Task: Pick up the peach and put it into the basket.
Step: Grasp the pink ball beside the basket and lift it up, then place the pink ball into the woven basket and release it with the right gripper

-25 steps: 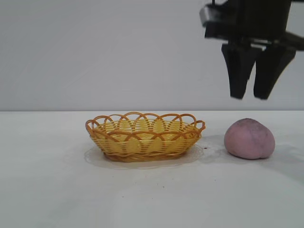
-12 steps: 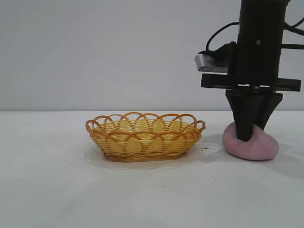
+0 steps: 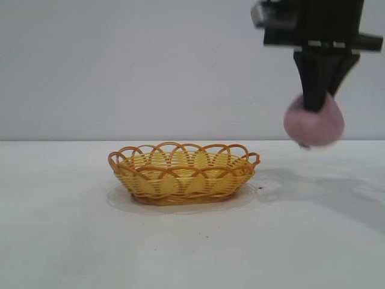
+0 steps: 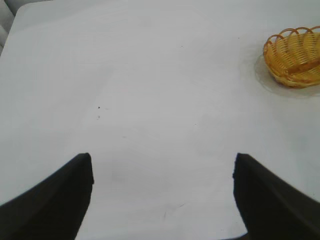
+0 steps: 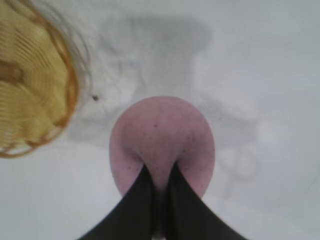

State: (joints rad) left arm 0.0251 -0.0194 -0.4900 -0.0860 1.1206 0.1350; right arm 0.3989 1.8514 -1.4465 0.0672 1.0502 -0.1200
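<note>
Black fingers (image 5: pixel 135 200) of the right gripper (image 3: pixel 316 99) are pinched into the top of the peach (image 3: pixel 314 123), the two tips nearly together with a fold of pink skin squeezed between them. Right wrist view confirms: both fingers converge on the peach (image 5: pixel 162 142), skin dimpled at the grip point, dark speckles visible on the matte surface.

Peach hangs clear of the table (image 3: pixel 192 241), held in the air below the gripper, level with the line where the table meets the wall. Its shadow lies on the table beneath and to the right.

Basket (image 3: pixel 183 173) sits on the table, to the left of the peach and lower; not touching it. Yellow weave, orange-brown looped rim, nothing visible inside. In the right wrist view the basket (image 5: pixel 35 90) shows at the frame edge, apart from the peach.

Right arm enters from the top of the exterior view, gripper pointing straight down.

Left gripper (image 4: pixel 160 195): fingers spread wide apart, nothing between them, over bare table (image 4: pixel 150 100). Basket (image 4: pixel 295 57) appears far off in its view. Left arm does not show in the exterior view.
</note>
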